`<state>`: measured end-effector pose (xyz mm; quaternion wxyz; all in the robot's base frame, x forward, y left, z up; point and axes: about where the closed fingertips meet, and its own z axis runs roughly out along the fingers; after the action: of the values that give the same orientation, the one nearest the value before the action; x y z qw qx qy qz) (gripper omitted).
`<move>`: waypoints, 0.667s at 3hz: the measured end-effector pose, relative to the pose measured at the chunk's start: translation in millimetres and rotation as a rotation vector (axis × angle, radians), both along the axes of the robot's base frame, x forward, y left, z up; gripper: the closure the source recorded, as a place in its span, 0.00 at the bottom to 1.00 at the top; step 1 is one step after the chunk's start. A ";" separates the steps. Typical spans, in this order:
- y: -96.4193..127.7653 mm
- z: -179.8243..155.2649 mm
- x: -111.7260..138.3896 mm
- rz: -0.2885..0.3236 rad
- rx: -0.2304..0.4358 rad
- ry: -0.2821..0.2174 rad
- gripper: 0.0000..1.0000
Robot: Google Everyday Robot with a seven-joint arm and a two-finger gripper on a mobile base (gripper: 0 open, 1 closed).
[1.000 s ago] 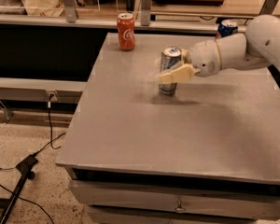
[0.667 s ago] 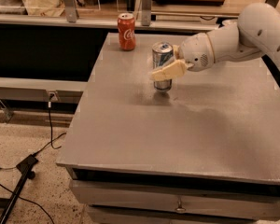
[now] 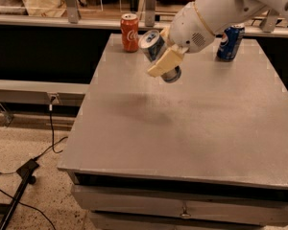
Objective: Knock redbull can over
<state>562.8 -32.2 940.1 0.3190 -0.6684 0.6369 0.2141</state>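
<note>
The redbull can [image 3: 153,46], slim and silver with blue panels, is tilted with its top toward the upper left and sits off the grey table [image 3: 206,123]. My gripper [image 3: 161,64] is shut on it, with one cream finger [image 3: 164,61] across its front. The white arm comes in from the upper right. A faint shadow lies on the table below the can.
An orange-red Coca-Cola can [image 3: 129,31] stands upright at the table's back left. A dark-blue Pepsi can [image 3: 230,42] stands at the back right, behind the arm. A counter runs behind the table. Cables and a stand leg lie on the floor at left.
The can stood on the table between the fingers a second ago. Now the gripper has raised it off the surface and tipped it, top toward the upper left.
</note>
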 end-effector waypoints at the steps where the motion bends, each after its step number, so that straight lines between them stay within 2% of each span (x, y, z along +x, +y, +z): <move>1: -13.7 12.4 -1.6 -0.030 -0.212 -0.099 1.00; 2: -28.8 15.2 -0.3 -0.047 -0.407 -0.150 1.00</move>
<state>562.5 -60.9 955.4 0.2289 -0.7180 0.6569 0.0231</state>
